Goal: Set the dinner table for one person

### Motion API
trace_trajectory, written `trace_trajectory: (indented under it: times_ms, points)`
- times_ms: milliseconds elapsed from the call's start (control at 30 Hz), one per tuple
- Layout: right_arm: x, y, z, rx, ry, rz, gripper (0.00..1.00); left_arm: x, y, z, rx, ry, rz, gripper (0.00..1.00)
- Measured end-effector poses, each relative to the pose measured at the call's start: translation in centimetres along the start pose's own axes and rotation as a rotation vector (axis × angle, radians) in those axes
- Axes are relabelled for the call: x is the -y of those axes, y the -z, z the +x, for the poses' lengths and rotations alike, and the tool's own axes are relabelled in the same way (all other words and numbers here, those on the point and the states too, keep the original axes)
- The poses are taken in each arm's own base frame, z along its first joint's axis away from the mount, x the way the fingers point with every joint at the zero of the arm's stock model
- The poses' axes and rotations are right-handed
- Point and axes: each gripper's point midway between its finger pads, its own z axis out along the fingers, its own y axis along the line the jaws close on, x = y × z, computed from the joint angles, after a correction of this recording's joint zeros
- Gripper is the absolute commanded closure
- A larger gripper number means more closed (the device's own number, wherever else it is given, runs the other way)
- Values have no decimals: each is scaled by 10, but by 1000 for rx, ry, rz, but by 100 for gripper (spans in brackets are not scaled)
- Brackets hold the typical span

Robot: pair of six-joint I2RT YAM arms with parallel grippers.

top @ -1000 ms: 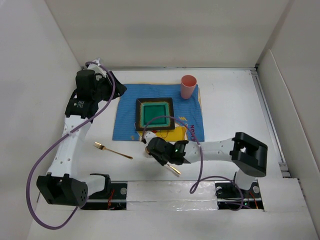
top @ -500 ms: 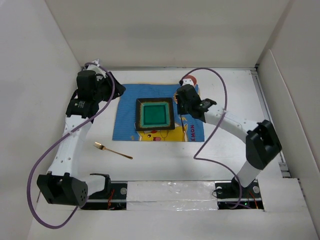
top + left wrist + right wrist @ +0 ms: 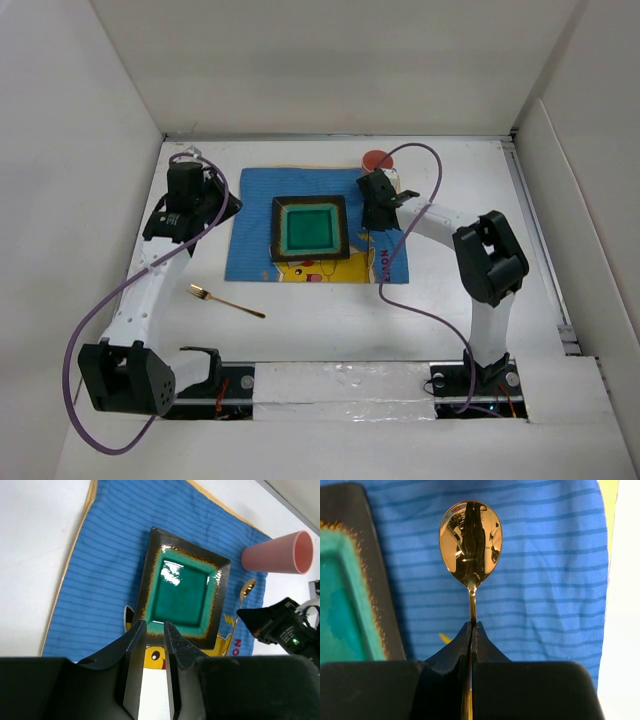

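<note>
The dinner table (image 3: 460,290) is the white surface. A blue cartoon mat (image 3: 255,215) lies on it with a square teal plate (image 3: 311,228) in the middle. A pink cup (image 3: 377,158) stands at the mat's far right corner. My right gripper (image 3: 378,195) is shut on a gold spoon (image 3: 470,537) by its handle, low over the mat's blue stripes, just right of the plate (image 3: 342,595). The spoon's bowl points toward the cup (image 3: 280,554). My left gripper (image 3: 154,625) hovers over the mat's left side, its jaws a narrow gap apart and empty.
A gold fork (image 3: 227,301) lies on the table in front of the mat's left corner. White walls bound the table on the left, back and right. The right arm's purple cable (image 3: 420,160) arcs above the mat's right edge.
My right arm carried the spoon from the near middle of the table to the mat, right of the plate. My left arm drew back a little toward the near side.
</note>
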Motion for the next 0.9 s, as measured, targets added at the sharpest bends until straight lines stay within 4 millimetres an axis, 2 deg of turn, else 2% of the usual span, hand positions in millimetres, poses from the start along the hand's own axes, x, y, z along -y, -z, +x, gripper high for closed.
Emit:
trace_trajectory:
  times_ms: [67, 100, 133, 167, 233, 333, 433, 500, 533, 667, 767, 900]
  points:
    - [1, -1, -1, 1, -18, 4, 97, -7, 1, 4, 6, 20, -26, 82]
    - [1, -1, -1, 1, -26, 4, 93, -12, 3, 7, 8, 34, -44, 82]
    - [1, -1, -2, 1, -32, 4, 81, -16, 3, 9, 10, 47, -63, 82]
    - [1, -1, -2, 1, -38, 4, 81, -22, 4, 12, 12, 62, -86, 82]
    - [-1, -2, -3, 9, -52, -3, 71, -32, 5, 18, 15, 97, -130, 82]
    - [-3, -3, -2, 12, -61, -15, 65, -53, 6, 36, -4, 162, -213, 82]
    - [-4, -3, 0, 10, -64, -26, 50, -75, 10, 58, -31, 225, -304, 82]
    - [-6, 2, 2, 9, -63, -36, 44, -87, 14, 70, -46, 265, -354, 79]
    - [-7, 6, 1, 12, -61, -45, 39, -92, 15, 76, -53, 282, -375, 77]
    - [-19, 38, -7, 47, -54, -114, 31, -115, 19, 103, -101, 350, -462, 71]
    - [-31, 69, -20, 91, -44, -188, 30, -136, 21, 128, -146, 400, -540, 62]
    - [-43, 103, -26, 131, -26, -276, 31, -153, 24, 155, -196, 462, -611, 61]
